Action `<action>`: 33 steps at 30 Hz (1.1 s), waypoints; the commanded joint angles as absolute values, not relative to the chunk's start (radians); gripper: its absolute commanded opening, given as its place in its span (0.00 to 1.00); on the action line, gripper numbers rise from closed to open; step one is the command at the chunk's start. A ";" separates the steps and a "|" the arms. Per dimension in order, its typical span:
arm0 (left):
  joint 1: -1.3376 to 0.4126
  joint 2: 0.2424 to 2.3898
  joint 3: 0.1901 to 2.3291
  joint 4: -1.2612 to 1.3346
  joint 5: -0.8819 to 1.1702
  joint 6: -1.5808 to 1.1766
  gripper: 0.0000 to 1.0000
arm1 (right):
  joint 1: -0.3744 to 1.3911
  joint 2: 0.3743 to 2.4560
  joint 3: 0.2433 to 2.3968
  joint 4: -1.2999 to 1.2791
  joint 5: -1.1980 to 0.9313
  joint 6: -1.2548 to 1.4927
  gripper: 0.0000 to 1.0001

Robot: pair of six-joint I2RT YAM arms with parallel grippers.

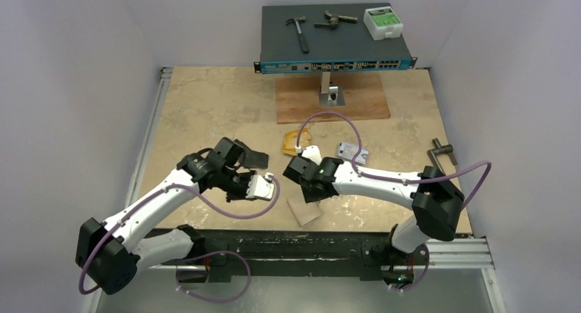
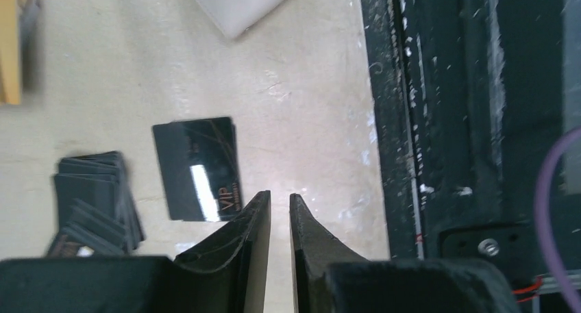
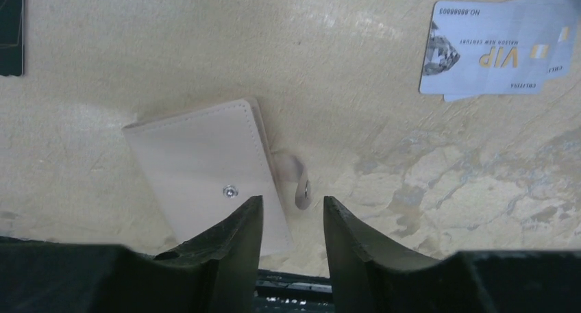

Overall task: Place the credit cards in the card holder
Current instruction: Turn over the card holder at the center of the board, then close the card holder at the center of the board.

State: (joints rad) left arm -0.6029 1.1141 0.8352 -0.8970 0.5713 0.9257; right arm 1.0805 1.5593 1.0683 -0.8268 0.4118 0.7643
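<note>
The tan card holder (image 1: 305, 211) lies closed near the table's front edge. It also shows in the right wrist view (image 3: 205, 162), snap tab (image 3: 294, 179) loose beside it. My right gripper (image 3: 291, 203) hovers open and empty just above the tab, and shows in the top view (image 1: 302, 192). Silver cards (image 3: 497, 49) lie apart at the right, also in the top view (image 1: 351, 151). Orange-gold cards (image 1: 296, 143) lie behind. My left gripper (image 2: 279, 196) is nearly shut and empty, above bare table left of the holder (image 1: 266, 188).
A loose black VIP card (image 2: 199, 168) and a stack of black cards (image 2: 96, 203) lie by the left gripper. A network switch (image 1: 336, 35) with tools stands at the back on a wooden board (image 1: 332, 99). A metal tool (image 1: 442, 151) lies far right. A black rail (image 2: 438, 121) marks the front edge.
</note>
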 commanded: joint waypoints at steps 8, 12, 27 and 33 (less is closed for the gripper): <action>-0.900 1.123 0.787 -0.644 0.423 1.247 0.20 | 1.017 1.520 1.010 -0.714 0.363 0.713 0.12; -0.983 1.215 0.803 -0.649 0.377 1.314 0.20 | 1.006 1.489 0.984 -0.707 0.347 0.694 0.22; -1.122 1.507 0.934 -0.599 0.231 1.441 0.25 | 0.909 1.347 0.844 -0.661 0.306 0.700 0.00; -1.132 1.553 0.872 -0.482 0.213 1.558 0.25 | 0.910 1.275 0.780 -0.654 0.243 0.758 0.00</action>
